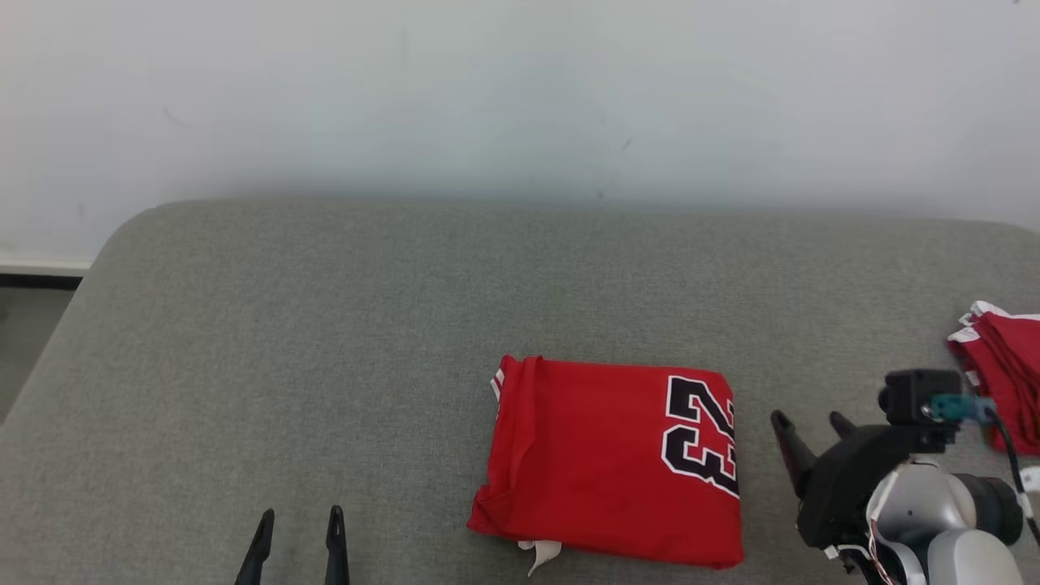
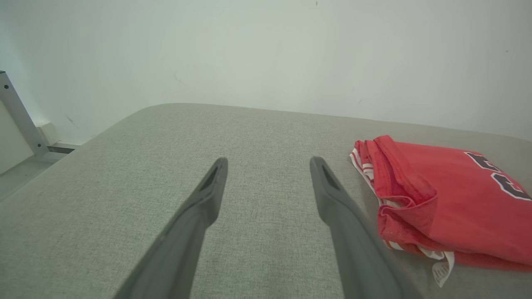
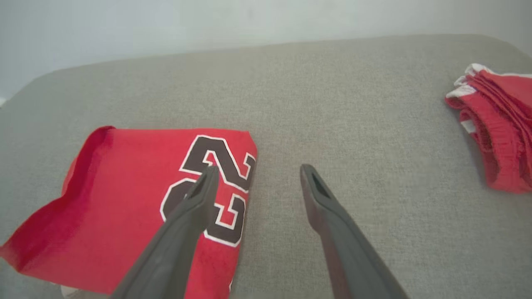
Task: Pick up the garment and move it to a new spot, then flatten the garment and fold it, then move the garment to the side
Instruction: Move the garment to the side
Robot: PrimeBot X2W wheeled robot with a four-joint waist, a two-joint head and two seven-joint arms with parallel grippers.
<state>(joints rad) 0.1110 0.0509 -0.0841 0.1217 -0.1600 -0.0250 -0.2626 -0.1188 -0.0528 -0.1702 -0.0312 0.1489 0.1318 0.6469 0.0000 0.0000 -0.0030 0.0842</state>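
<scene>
Red folded jersey (image 1: 609, 463), black number, lies flat on grey fabric cushion (image 1: 325, 325); your left gripper (image 1: 301, 512) and right gripper (image 1: 808, 418) gape empty either side.

Smooth matt red cloth garment (image 1: 601, 463), coarse matt grey woven cushion (image 1: 325, 341), matt dark plastic left gripper (image 1: 301, 513), smooth matt wall (image 1: 520, 97)
</scene>
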